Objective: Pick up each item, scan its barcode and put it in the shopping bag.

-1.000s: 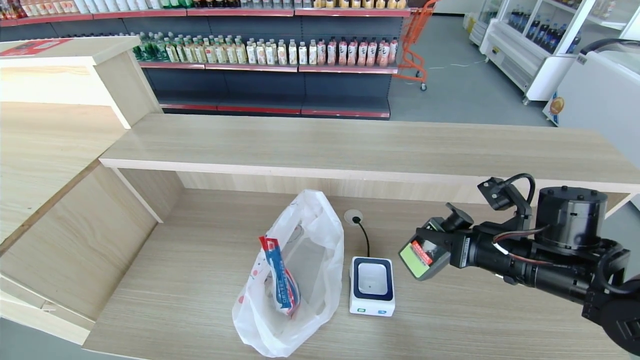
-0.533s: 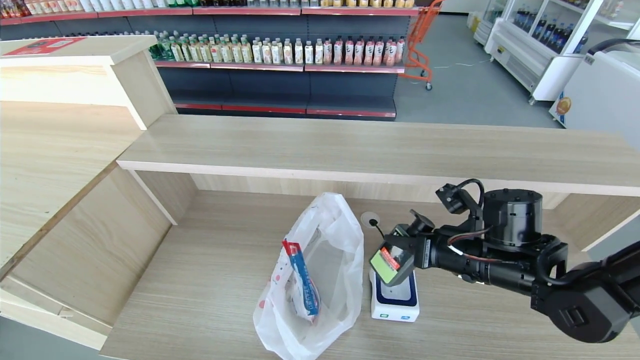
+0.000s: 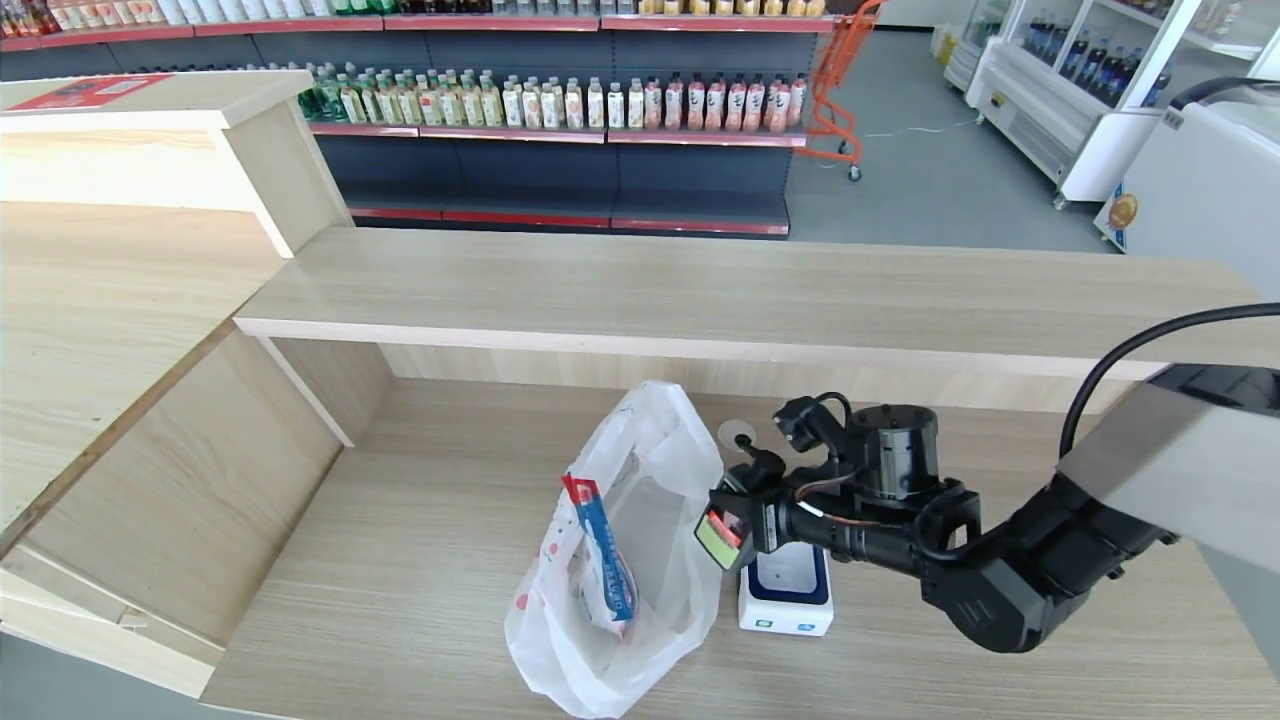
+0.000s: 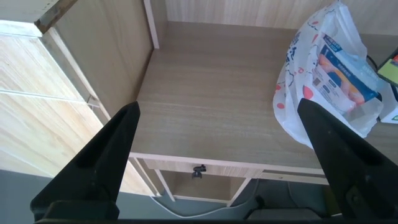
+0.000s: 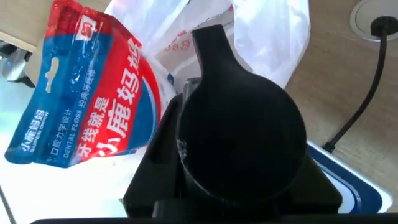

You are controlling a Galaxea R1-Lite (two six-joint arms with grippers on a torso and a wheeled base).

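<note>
The right gripper pinches a thick black item with a green and red label between its fingers. It holds the item above the left end of the scanner and just beside the right wall of the shopping bag. In the right wrist view the item shows as a black rounded shape. It looks thick and firm, and could slide in a loose grip. A hold on 1 edge seems best, as it leaves the label clear for the scanner.

The bag is soft, thin white plastic and stands slumped with its mouth open upward. Its walls will likely give way if nudged. 1 blue pouch already leans inside it.

The left gripper hangs with its 2 fingers spread wide and holds nothing, above the near-left part of the counter.

The work surface is a pale wood-grain counter with a raised ledge behind it, and the scanner's cable runs toward the ledge. Beyond are shop shelves of bottles, an orange trolley and glass-fronted coolers on a grey floor
</note>
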